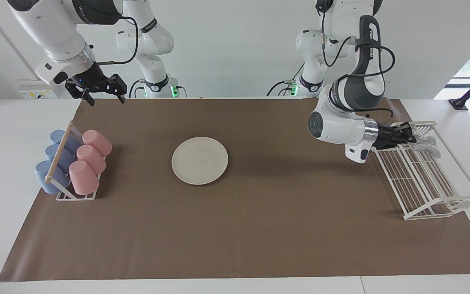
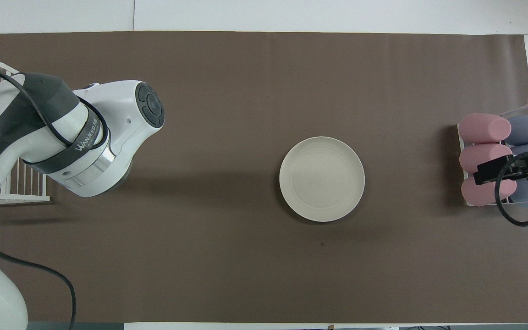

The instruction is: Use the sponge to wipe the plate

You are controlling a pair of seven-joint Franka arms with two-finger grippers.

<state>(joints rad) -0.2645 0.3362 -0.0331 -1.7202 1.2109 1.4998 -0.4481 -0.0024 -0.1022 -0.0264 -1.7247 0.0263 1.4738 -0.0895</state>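
at the wire rack [image 1: 426, 179], left gripper [image 1: 409, 134] jaws meet the sponge [image 1: 427, 145], grip unclear; right gripper [image 1: 103, 93] released.

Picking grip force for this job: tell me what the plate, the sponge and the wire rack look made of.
Plate: matte cream, maybe melamine or unglazed ceramic; it shows no glare.
Sponge: crinkly translucent plastic mesh, meeting the left gripper at the rack, grip unclear.
Wire rack: thin rods with an even white coat, likely coated metal wire.
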